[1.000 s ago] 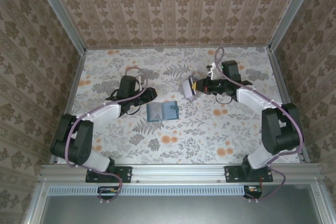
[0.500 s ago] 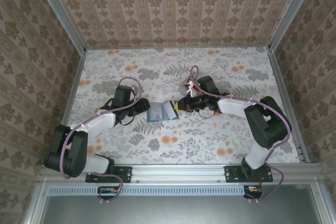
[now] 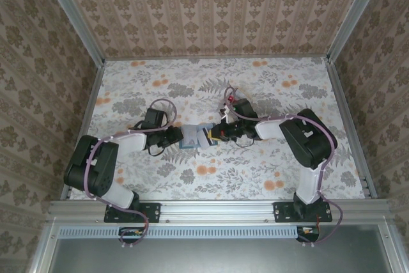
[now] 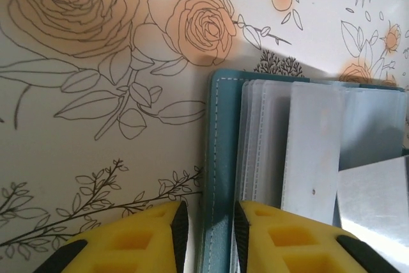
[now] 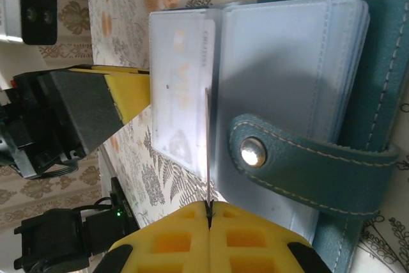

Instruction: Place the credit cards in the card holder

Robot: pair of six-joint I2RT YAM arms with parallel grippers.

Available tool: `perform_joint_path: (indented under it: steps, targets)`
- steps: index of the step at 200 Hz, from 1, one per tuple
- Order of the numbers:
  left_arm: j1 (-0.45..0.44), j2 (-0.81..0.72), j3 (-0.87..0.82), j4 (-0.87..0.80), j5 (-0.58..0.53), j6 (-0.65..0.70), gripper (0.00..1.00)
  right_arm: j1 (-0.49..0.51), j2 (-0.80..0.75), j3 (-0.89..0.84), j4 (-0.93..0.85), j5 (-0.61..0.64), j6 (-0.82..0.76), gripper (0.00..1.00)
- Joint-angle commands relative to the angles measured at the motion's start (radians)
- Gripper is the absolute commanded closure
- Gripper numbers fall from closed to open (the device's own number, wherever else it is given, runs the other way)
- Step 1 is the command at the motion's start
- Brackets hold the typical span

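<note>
Pinching credit card [image 5: 207,151] in shut right fingers [image 5: 172,244]; straddling card holder [image 4: 220,158] with left fingers [image 4: 128,241] slightly apart; unclamped, may skid if card jams.

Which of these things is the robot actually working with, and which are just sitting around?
In use: teal card holder, credit card pinched in the right gripper, left gripper at the holder's edge.
Just there: floral table cover, patterned walls, metal frame.

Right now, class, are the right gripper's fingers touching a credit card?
Touching. The right wrist view shows the yellow fingers of the right gripper shut on the credit card, seen edge-on.
</note>
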Motion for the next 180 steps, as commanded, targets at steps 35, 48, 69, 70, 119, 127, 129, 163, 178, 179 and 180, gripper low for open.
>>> perform_joint_path:
  steps: [35, 48, 69, 70, 119, 127, 129, 163, 178, 179, 180]
  targets:
    - [0.000, 0.058, 0.001, 0.026, 0.015, -0.008, 0.71, 0.006, 0.052, 0.049, 0.045, 0.008, 0.016, 0.98]
    - [0.001, 0.066, 0.003, 0.027, 0.017, -0.007, 0.71, 0.005, 0.059, 0.048, 0.055, 0.011, 0.022, 0.98]
    - [-0.001, 0.074, 0.004, 0.034, 0.022, -0.010, 0.71, 0.008, 0.078, 0.059, 0.054, 0.014, 0.023, 0.98]
    - [-0.001, 0.075, 0.004, 0.034, 0.022, -0.009, 0.71, 0.009, 0.079, 0.059, 0.053, 0.015, 0.023, 0.98]
    - [-0.007, 0.084, 0.001, 0.046, 0.025, -0.014, 0.71, 0.017, 0.099, 0.069, 0.047, 0.062, 0.016, 0.98]
    - [-0.008, 0.085, -0.001, 0.049, 0.024, -0.015, 0.71, 0.020, 0.099, 0.070, 0.049, 0.070, 0.015, 0.98]
    - [-0.009, 0.084, 0.000, 0.049, 0.024, -0.015, 0.71, 0.020, 0.100, 0.071, 0.049, 0.072, 0.015, 0.98]
    - [-0.014, 0.091, 0.003, 0.054, 0.025, -0.018, 0.72, 0.035, 0.106, 0.082, 0.053, 0.124, 0.008, 0.98]
    - [-0.018, 0.094, 0.005, 0.056, 0.025, -0.019, 0.72, 0.041, 0.111, 0.085, 0.054, 0.145, 0.000, 0.98]
    - [-0.017, 0.094, 0.005, 0.056, 0.025, -0.019, 0.72, 0.041, 0.111, 0.084, 0.055, 0.147, 0.000, 0.98]
    - [-0.018, 0.094, 0.005, 0.057, 0.025, -0.020, 0.72, 0.041, 0.111, 0.084, 0.056, 0.149, 0.000, 0.98]
